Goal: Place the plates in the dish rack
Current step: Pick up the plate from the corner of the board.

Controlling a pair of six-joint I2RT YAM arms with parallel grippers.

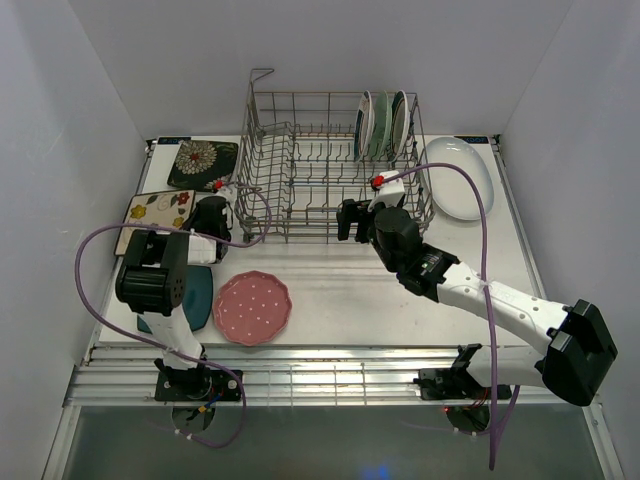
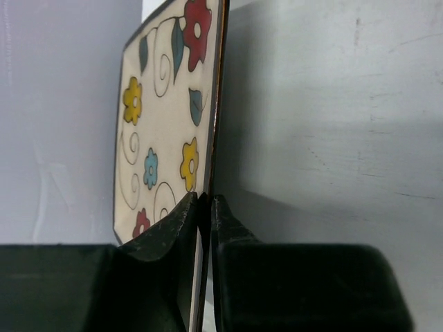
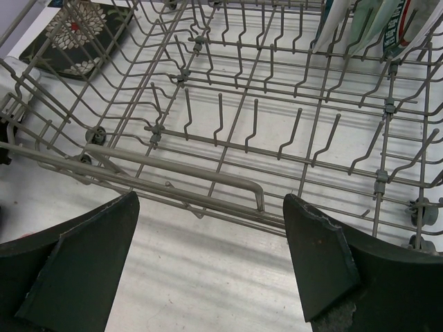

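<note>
My left gripper (image 2: 205, 207) is shut on the rim of the cream floral square plate (image 2: 166, 117), seen edge-on between its fingers. From above, this plate (image 1: 155, 213) sits at the table's left side with the left gripper (image 1: 198, 215) on its right edge. The grey wire dish rack (image 1: 330, 170) stands at the back with green-rimmed and mint plates (image 1: 383, 125) upright in its far right corner. My right gripper (image 1: 350, 220) is open and holds nothing. It hovers at the rack's front rail (image 3: 208, 181). A pink dotted plate (image 1: 252, 307) lies in front.
A black floral square plate (image 1: 203, 163) lies left of the rack. A large white oval plate (image 1: 458, 178) lies to its right. A dark teal plate (image 1: 202, 298) is partly hidden under the left arm. White walls close in the table on both sides.
</note>
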